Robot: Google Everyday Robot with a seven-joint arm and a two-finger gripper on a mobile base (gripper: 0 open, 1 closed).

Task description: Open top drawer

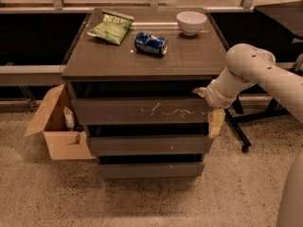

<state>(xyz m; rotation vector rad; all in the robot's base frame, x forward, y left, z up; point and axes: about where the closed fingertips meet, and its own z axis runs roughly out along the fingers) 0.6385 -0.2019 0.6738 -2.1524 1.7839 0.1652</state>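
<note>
Camera view: jaws spread at right end of top drawer [142,110], straddling its front top to bottom.

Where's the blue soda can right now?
The blue can lies on its side on the cabinet top, between the green chip bag and the white bowl; the end effector is at the right end of the top drawer.

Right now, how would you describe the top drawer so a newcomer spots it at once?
Find the dark cabinet in the middle, with a chip bag, can and bowl on top. The top drawer is the uppermost of its three fronts, with the gripper at its right end. Unlike the two narrower fronts below, it is tallest and has white scratches across its middle.
</note>
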